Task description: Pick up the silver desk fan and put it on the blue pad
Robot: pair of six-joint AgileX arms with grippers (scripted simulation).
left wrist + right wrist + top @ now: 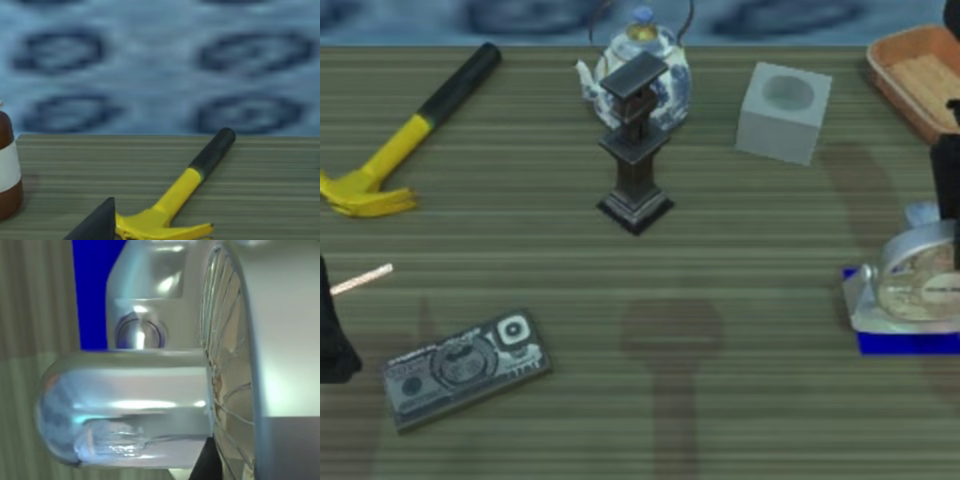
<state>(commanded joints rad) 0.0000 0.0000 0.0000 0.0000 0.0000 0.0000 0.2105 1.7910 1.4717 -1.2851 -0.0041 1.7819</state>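
Note:
The silver desk fan rests on the blue pad at the table's right edge, its round grille tilted upward and its stand toward the left. My right gripper comes down onto the fan from above and is shut on it. In the right wrist view the chrome motor housing and wire grille fill the picture. One dark finger lies against the housing where it meets the grille, and the blue pad shows behind. My left gripper is parked open at the left edge.
A yellow hammer lies at the back left. A patterned teapot and a dark pedestal stand mid-back, with a grey cube to their right. A wooden tray is back right. A banknote slab lies front left.

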